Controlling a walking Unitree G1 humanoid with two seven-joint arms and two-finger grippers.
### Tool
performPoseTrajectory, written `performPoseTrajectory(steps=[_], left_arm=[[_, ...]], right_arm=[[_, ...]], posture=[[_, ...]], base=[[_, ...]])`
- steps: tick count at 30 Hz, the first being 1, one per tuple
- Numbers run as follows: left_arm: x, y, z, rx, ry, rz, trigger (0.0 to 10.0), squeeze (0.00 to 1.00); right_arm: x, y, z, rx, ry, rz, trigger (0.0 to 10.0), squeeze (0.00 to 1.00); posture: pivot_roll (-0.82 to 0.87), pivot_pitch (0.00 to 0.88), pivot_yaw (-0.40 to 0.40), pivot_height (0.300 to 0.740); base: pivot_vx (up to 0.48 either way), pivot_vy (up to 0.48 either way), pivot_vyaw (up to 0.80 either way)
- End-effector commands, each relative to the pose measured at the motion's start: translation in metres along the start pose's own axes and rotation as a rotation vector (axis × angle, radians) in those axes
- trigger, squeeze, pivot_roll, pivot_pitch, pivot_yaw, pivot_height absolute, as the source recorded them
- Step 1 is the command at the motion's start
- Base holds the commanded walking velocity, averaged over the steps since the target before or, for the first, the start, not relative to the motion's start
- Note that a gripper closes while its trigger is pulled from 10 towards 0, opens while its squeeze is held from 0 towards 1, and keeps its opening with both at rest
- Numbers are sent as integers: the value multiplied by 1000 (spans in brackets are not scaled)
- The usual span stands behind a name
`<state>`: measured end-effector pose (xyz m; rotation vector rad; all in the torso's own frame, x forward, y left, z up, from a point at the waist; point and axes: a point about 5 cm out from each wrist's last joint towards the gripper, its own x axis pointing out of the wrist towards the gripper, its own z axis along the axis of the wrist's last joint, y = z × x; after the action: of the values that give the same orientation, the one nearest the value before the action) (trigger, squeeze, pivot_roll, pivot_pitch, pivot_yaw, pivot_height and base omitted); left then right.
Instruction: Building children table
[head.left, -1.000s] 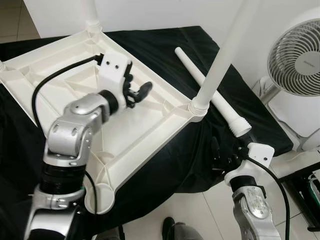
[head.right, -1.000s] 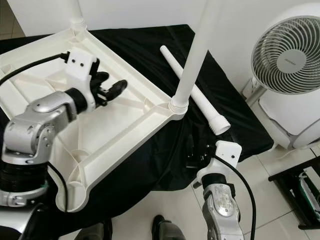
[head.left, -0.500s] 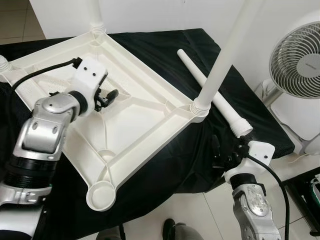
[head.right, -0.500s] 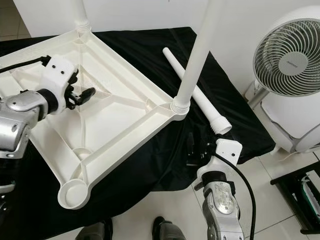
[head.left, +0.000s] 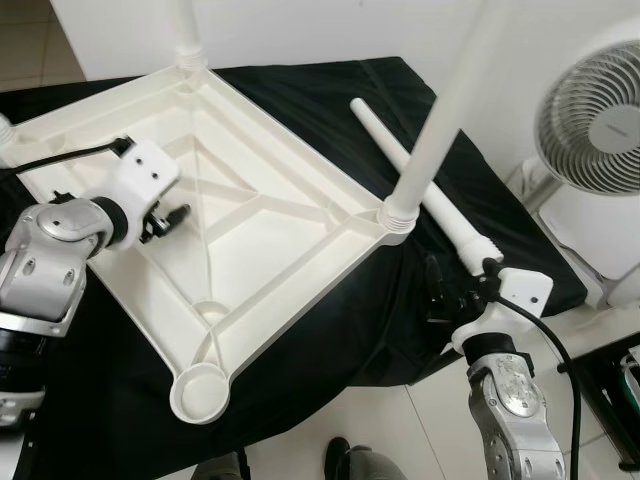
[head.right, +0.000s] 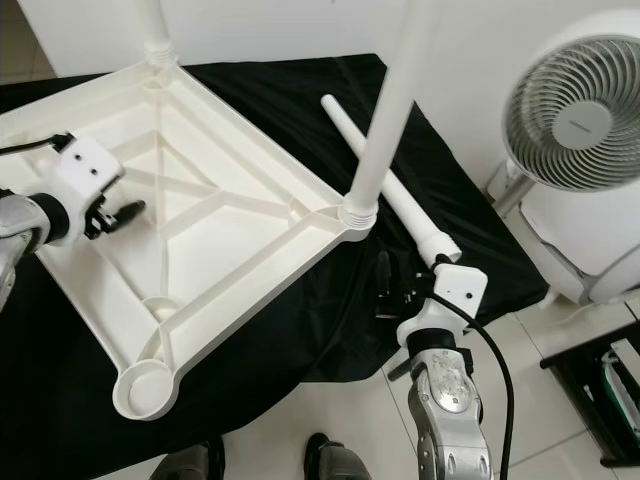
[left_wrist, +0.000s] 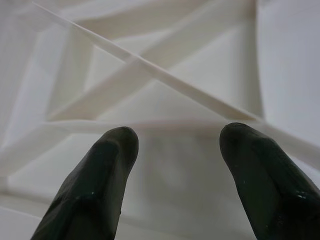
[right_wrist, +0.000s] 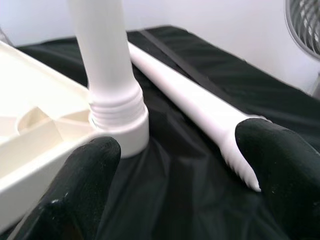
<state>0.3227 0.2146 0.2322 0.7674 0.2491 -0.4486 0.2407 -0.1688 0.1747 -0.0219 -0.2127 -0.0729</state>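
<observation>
The white table top (head.left: 270, 250) lies upside down on a black cloth. Legs stand screwed into its far corner (head.left: 186, 35) and its right corner (head.left: 440, 120). The near corner socket (head.left: 200, 390) holds nothing. A loose white leg (head.left: 415, 175) lies on the cloth to the right, threaded end towards me. My left gripper (head.left: 172, 217) hovers open over the ribbed underside near the left rim; its fingers (left_wrist: 95, 190) are spread above the ribs. My right gripper (head.left: 450, 290) is open just before the loose leg's threaded end (right_wrist: 240, 160), with the screwed-in leg (right_wrist: 102, 75) beside it.
A white fan (head.left: 595, 110) stands on the floor at the right, close to the cloth's edge. A dark rack (head.left: 620, 385) sits at the lower right. A person's shoes (head.left: 350, 462) show on the tiles at the bottom. The black cloth (head.left: 330, 110) hangs over the front edge.
My left arm has drawn back leftward across the table top's underside, from its middle to the left rim. My right gripper has come up closer to the loose leg's threaded end.
</observation>
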Motion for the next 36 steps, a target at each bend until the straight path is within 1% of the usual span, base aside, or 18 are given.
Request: performPoseTrajectory(steps=[1,3,7,9,10,13,16,17,18,20,21,22,23,24,29,31,32,36], left_arm=[[0,-6,-1,40,7,-35,10000,0],[-1,-13,-6,81,30,-85,10000,0],[-3,-20,-6,112,29,-134,10000,0],[-5,-28,-6,134,19,-196,10000,0],[-5,-28,-6,134,19,-196,10000,0],[-9,-40,-4,155,7,-296,10000,0],[-11,-45,-4,162,4,-335,10000,0],[-13,-51,-3,166,-3,-382,10000,0],[-13,-51,-3,166,-3,-382,10000,0],[-16,-58,-3,176,-7,-433,10000,0],[-16,-58,-3,176,-7,-433,10000,0],[-18,-64,-4,179,-7,-468,10000,0],[-18,-64,-4,179,-7,-468,10000,0],[-19,-68,-4,186,-6,-495,10000,0],[-21,-72,-4,189,-5,-516,10000,0],[-23,-76,-4,193,-5,-542,10000,0],[-23,-76,-4,193,-5,-542,10000,0],[-27,-86,-2,197,-11,-589,10000,0]], right_arm=[[0,-5,-3,-8,12,-12,10000,0],[3,-5,-1,-11,3,-6,10000,0],[4,-5,-1,-11,-1,-4,10000,0],[7,-6,0,-11,-5,-4,10000,0],[7,-6,0,-11,-5,-4,10000,0],[12,-7,2,-8,-14,-6,10000,0],[14,-7,2,-7,-17,-9,10000,0],[19,-8,2,-9,-16,-25,10000,0],[19,-8,2,-9,-16,-25,10000,0],[25,-10,2,-20,-15,-57,10000,0],[25,-10,2,-20,-15,-57,10000,0],[30,-12,1,-39,-9,-101,10000,0],[30,-12,1,-39,-9,-101,10000,0],[36,-16,-3,-56,12,-166,10000,0],[42,-20,-5,-72,20,-225,10000,0],[51,-22,-5,-79,17,-271,10000,0],[51,-22,-5,-79,17,-271,10000,0],[66,-28,-4,-77,5,-390,10000,0]], posture=[[59,192,-50,740],[59,192,-50,740],[59,192,-50,740],[62,193,-54,740],[62,193,-54,740],[62,193,-54,740],[62,193,-54,740],[61,191,-51,740],[61,191,-51,740],[64,192,-49,740],[64,192,-49,740],[64,192,-49,740],[64,192,-49,740],[66,194,-48,740],[69,193,-49,740],[69,193,-49,740],[69,193,-49,740],[83,191,-51,740]], base=[[0,0,0],[0,0,0],[0,0,0],[0,0,0],[0,0,0],[0,0,0],[0,0,0],[0,0,0],[0,0,0],[0,0,0],[0,0,0],[0,0,0],[0,0,0],[0,0,0],[0,0,0],[0,0,0],[0,0,0],[0,0,0]])
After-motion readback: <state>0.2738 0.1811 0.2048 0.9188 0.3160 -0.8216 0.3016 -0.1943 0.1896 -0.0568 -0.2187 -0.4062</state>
